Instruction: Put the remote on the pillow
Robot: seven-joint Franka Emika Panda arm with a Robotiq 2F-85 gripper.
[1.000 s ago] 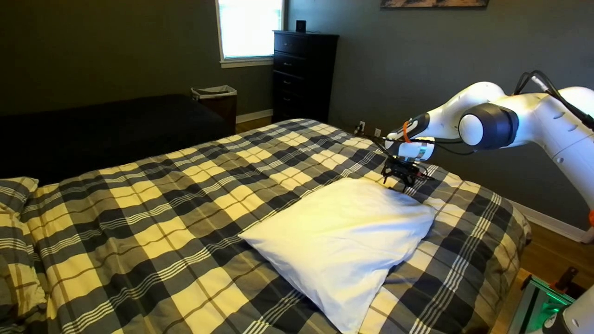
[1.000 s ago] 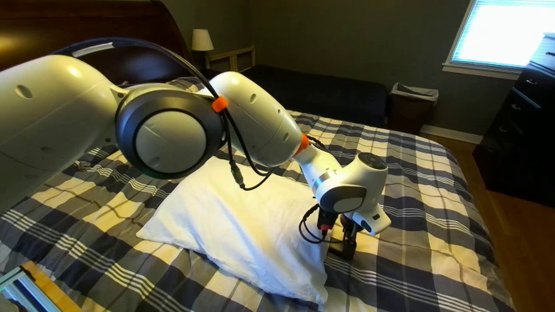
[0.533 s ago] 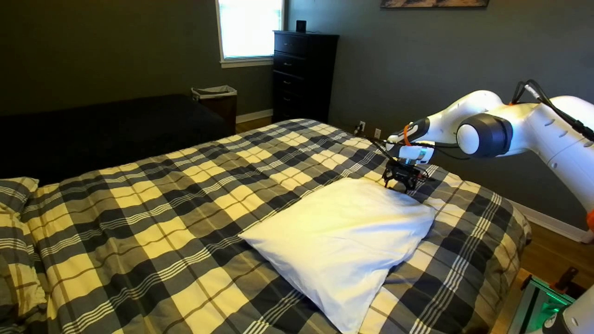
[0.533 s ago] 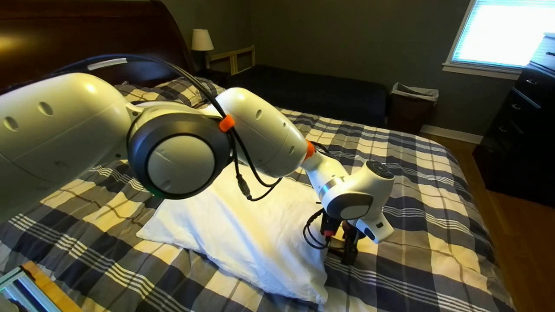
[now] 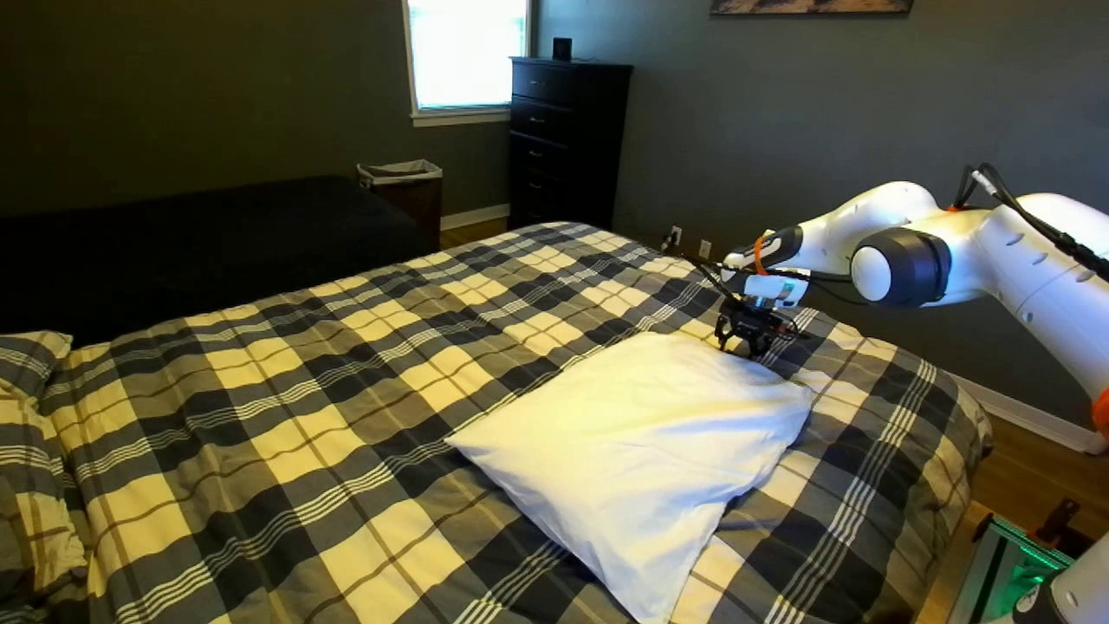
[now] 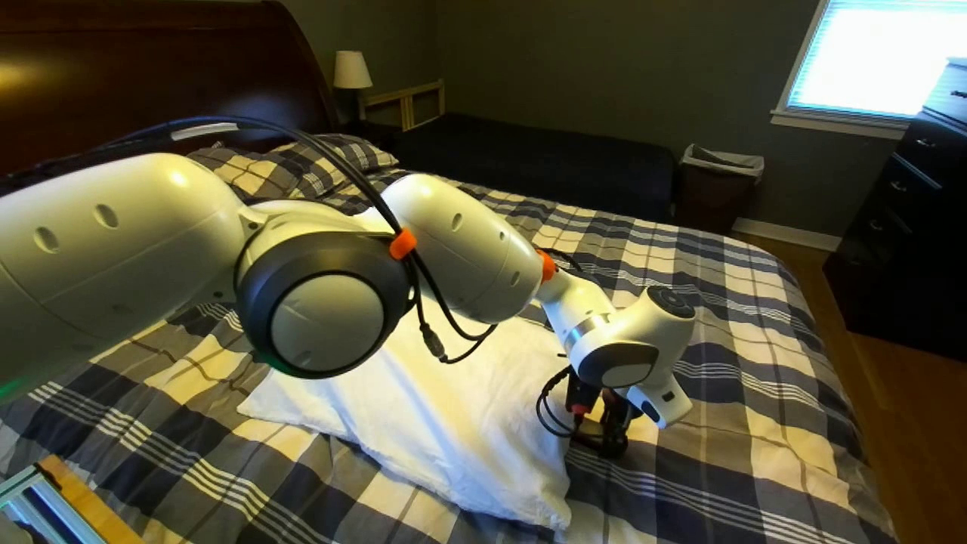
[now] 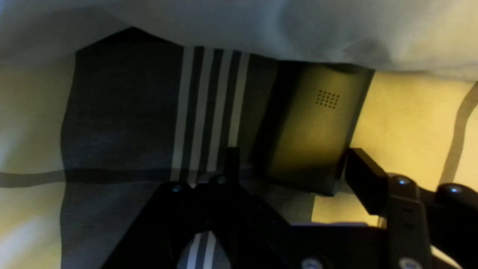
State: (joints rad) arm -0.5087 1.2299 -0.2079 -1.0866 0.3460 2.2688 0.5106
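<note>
Your table (image 5: pixel 303 390) is a bed, covered by a plaid bedspread (image 6: pixel 733 408) in dark, grey and pale yellow checks with groups of narrow white stripes. The surface is slightly uneven. You will find the following items directly on it:

1. White pillow (image 5: pixel 632 442): lies flat, at an angle to the checks, lightly creased.
2. Remote (image 7: pixel 313 130): refer to the wrist view. It lies across a dark band and a pale yellow check, to the right of a stripe group. Its upper end meets the white pillow's edge; you cannot tell whether it runs underneath.
3. Plaid pillows (image 5: pixel 30 360): at the head end, well apart from the white pillow.
</note>
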